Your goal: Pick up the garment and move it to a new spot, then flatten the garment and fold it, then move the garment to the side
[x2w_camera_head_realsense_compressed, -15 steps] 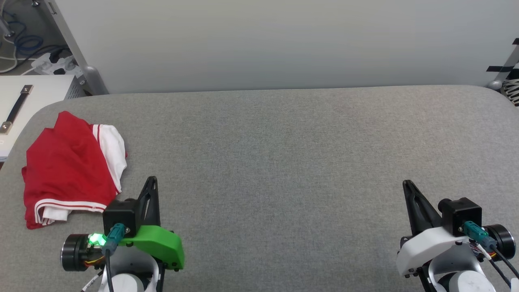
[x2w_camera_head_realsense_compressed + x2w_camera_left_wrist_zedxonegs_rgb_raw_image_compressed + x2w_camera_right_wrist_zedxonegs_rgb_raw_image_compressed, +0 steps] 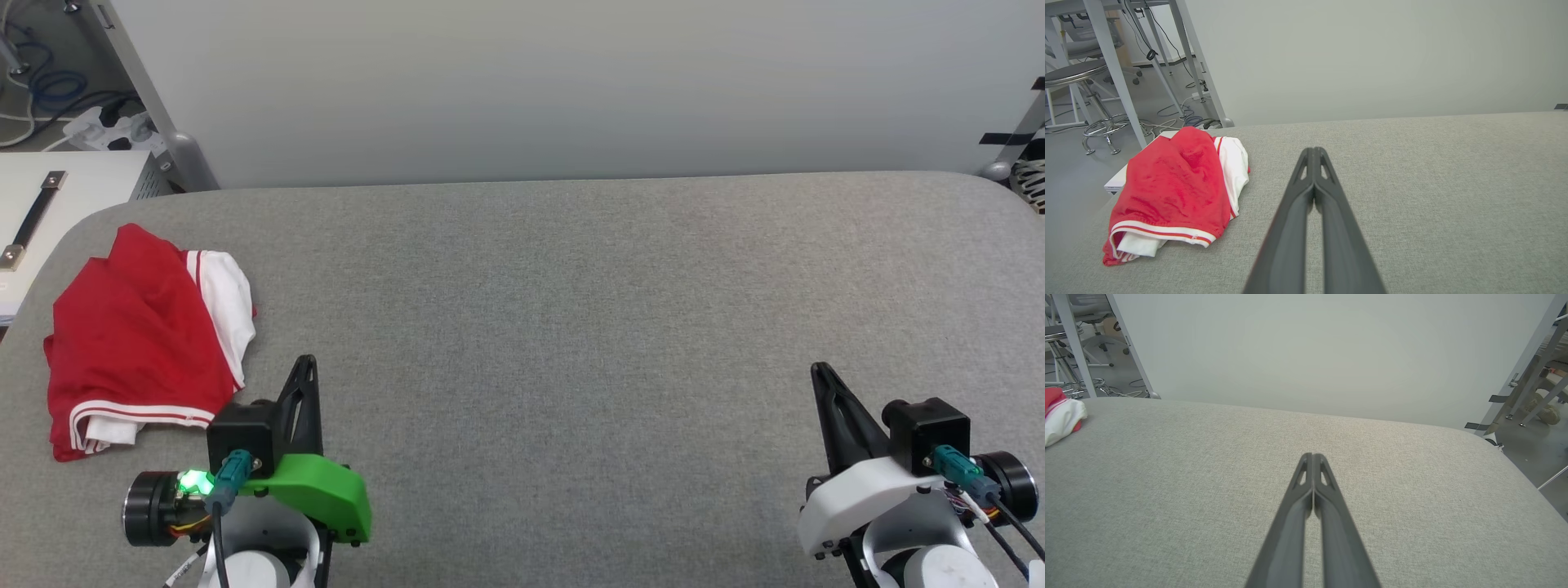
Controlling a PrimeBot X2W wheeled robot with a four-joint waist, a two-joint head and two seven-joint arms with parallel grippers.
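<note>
Garment [image 2: 139, 343] heaped at the left end of the grey padded surface [image 2: 571, 310], just beside the left gripper [image 2: 306, 363], well apart from the right gripper [image 2: 819, 371]; both with fingers closed together, holding nothing. Probably light, soft and limp, so best pinched at the striped hem [image 2: 139, 411] or white sleeve [image 2: 229, 302] edge. No lettering or label readable on the folds showing.

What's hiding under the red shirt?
The garment lies bunched on the grey padded table. White cloth peeks out from under its near edge. Anything else beneath is covered.
</note>
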